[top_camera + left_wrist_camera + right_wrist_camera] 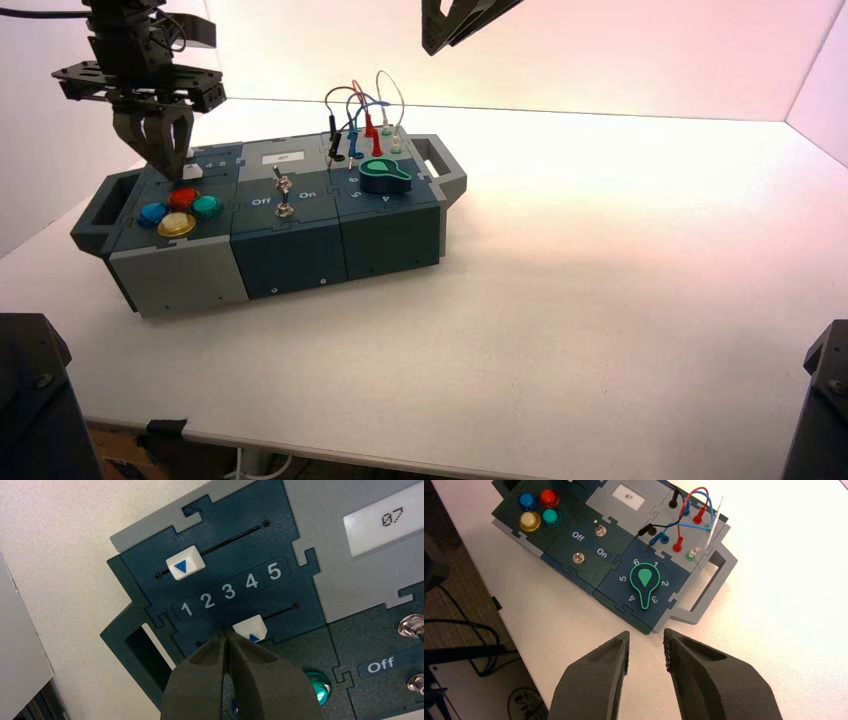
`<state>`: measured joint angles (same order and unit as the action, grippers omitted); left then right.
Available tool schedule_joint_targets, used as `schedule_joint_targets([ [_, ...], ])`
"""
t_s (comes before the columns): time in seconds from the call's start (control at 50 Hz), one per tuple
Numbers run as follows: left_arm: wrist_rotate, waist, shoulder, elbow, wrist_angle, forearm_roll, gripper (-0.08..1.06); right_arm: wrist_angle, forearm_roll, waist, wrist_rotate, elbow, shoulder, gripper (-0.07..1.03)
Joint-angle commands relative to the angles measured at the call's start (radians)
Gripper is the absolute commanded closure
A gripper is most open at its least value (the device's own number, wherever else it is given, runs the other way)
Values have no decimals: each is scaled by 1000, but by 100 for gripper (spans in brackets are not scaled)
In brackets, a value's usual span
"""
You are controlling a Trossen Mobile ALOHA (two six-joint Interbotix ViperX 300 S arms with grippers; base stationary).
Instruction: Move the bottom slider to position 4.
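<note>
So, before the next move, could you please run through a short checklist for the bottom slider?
1. Bottom slider at 4: not ok, it sits about level with 3.
2. Left hand closed for pushing: ok, fingertips together.
3. Left hand on the pushing side: ok, beside the slider, towards the low numbers.
4. Fingertips touching the slider: cannot tell.
5. Track towards 4 free: ok, nothing on it.
6. Right hand out of the way: ok, idle above the table, away from the sliders.

Box [290, 257] on table [600, 300]
</note>
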<state>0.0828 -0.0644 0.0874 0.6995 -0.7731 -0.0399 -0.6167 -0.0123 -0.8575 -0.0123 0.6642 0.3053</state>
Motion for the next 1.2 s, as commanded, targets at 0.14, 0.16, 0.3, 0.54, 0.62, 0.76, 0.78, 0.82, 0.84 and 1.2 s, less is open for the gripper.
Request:
schedule_joint_targets([
  [0.14,-5,-21,-15,-29,3,3,101,9,-2,5,-2,-15,21,58],
  [0.16,-5,-25,-15,-31,3,3,101,9,-2,5,-2,-15,21,58],
  [0.3,-3,-32,-12,-35,2,3,101,9,-2,5,-2,-12,21,58],
  [0.54,-5,-34,-11,-35,3,3,101,9,-2,5,-2,-12,21,58],
  [0.62,-5,-34,-11,-35,2,3,101,9,-2,5,-2,-14,21,58],
  [0.76,-5,-34,-9,-37,3,5,101,9,-2,3,-2,-14,20,58],
  [0.78,-5,-34,-9,-37,2,3,101,9,-2,5,-2,-14,21,58],
  [0.82,-5,-35,-9,-37,3,3,101,9,-2,5,-2,-15,21,58],
  [0.84,-5,-35,-9,-37,3,3,101,9,-2,5,-2,-15,21,58],
  [1.2,-5,-48,0,-44,3,3,101,9,-5,5,-2,-14,21,58],
])
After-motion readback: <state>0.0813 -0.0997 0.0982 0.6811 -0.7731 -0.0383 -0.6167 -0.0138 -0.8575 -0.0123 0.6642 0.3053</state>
